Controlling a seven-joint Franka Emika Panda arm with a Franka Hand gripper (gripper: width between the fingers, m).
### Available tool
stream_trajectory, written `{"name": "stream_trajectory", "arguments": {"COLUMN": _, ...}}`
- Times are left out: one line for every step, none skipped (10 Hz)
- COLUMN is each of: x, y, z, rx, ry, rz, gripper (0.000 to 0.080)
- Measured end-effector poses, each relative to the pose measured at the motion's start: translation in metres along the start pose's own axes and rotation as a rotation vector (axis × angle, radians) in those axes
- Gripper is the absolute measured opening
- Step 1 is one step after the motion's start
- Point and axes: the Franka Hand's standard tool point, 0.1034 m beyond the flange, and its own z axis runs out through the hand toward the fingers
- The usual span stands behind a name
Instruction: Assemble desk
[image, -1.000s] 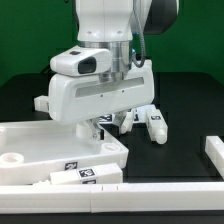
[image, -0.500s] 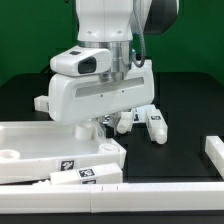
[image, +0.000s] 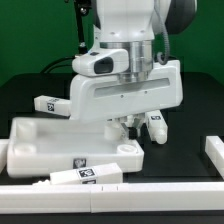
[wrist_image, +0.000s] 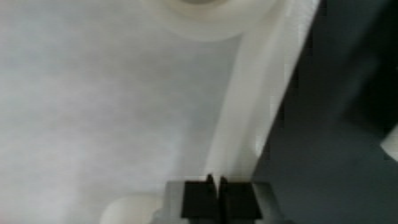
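Evidently the claw (wrist_image: 208, 193) is shut at the raised rim of the tabletop (image: 45, 142) (likely for dragging), which lies on the black surface (image: 195, 105), a loose leg (image: 88, 175) just beside it.

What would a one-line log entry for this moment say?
gripper: shut, at rim of tabletop | hold: unclear | legs: lying loose nearby
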Motion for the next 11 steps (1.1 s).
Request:
{"name": "stream_trajectory", "arguments": {"x": 0.001, "y": 0.002, "z": -0.001, "rx": -0.001, "ry": 0.002, "rz": -0.001, "gripper": 0.0001}}
{"name": "stream_trajectory", "arguments": {"x": 0.002, "y": 0.006, "z": -0.002, "rx": -0.002, "ry": 0.005, "rz": 0.008, "gripper": 0.0001}}
{"name": "stream_trajectory", "arguments": {"x": 0.005, "y": 0.009, "z": -0.004, "rx": -0.004, "ry": 0.009, "rz": 0.013, "gripper": 0.0001}}
{"name": "stream_trajectory", "arguments": {"x": 0.004, "y": 0.008, "z": -0.003, "rx": -0.003, "ry": 0.008, "rz": 0.011, "gripper": 0.0001}}
{"name": "stream_trajectory", "arguments": {"x": 0.004, "y": 0.008, "z": -0.004, "rx": -0.004, "ry": 0.008, "rz": 0.011, "gripper": 0.0001}}
{"name": "stream_trajectory", "arguments": {"x": 0.004, "y": 0.012, "z": -0.006, "rx": 0.006, "ry": -0.014, "rz": -0.006, "gripper": 0.0001}}
{"name": "stream_trajectory", "arguments": {"x": 0.013, "y": 0.029, "z": -0.019, "rx": 0.031, "ry": -0.059, "rz": -0.062, "gripper": 0.0126}}
{"name": "stream_trajectory", "arguments": {"x": 0.028, "y": 0.047, "z": -0.025, "rx": 0.045, "ry": -0.072, "rz": -0.107, "gripper": 0.0327}}
{"name": "stream_trajectory", "arguments": {"x": 0.035, "y": 0.052, "z": -0.024, "rx": 0.043, "ry": -0.066, "rz": -0.121, "gripper": 0.0327}}
{"name": "stream_trajectory", "arguments": {"x": 0.034, "y": 0.05, "z": -0.023, "rx": 0.045, "ry": -0.069, "rz": -0.122, "gripper": 0.0466}}
{"name": "stream_trajectory", "arguments": {"x": 0.034, "y": 0.05, "z": -0.023, "rx": 0.045, "ry": -0.068, "rz": -0.122, "gripper": 0.0584}}
